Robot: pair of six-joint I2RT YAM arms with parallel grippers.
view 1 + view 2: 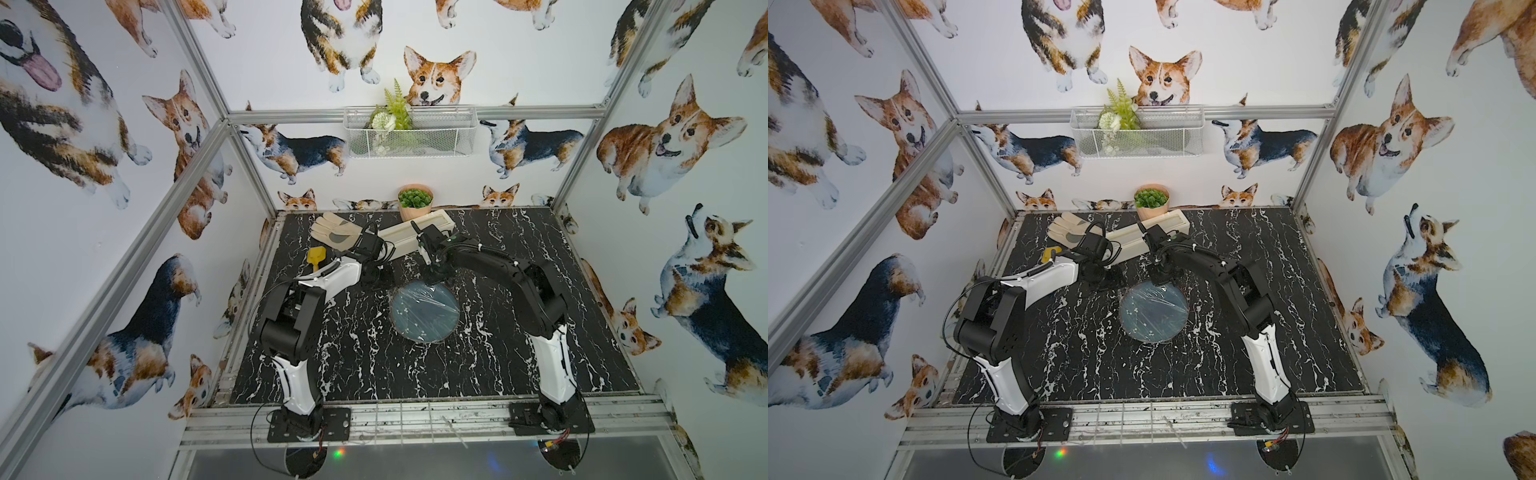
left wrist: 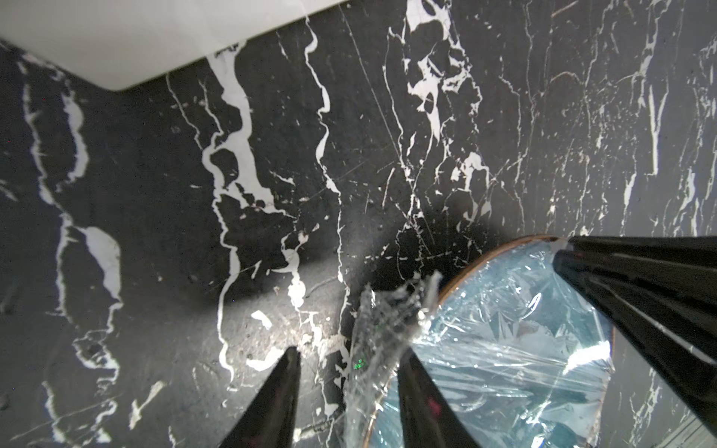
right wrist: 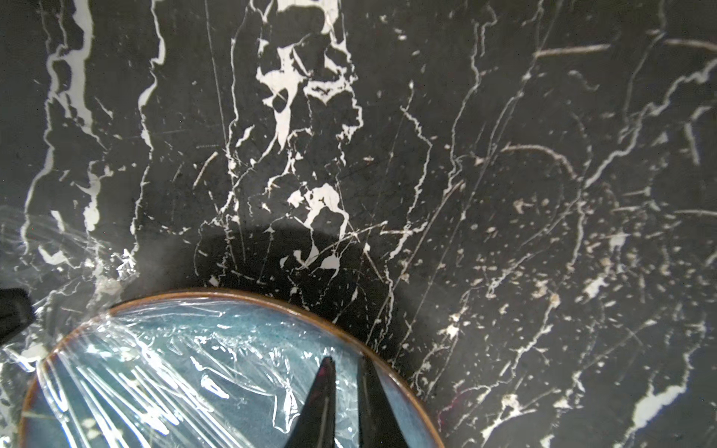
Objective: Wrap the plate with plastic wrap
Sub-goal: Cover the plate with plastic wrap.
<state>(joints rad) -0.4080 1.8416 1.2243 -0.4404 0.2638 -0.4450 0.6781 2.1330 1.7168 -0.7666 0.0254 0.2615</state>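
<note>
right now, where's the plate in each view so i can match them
Top view: the plate lies mid-table between both arms.
Top view: the plate, same place.
Left wrist: its rim beside the left gripper.
Right wrist: its rim under the right gripper.
Shared landmark: the plastic wrap glinting over it.

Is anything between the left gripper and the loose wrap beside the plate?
Nothing visible does. The left wrist view shows the loose plastic wrap straight between the open fingers of the left gripper, beside the rim of the plate; the right gripper is over the plate, off that line.
</note>
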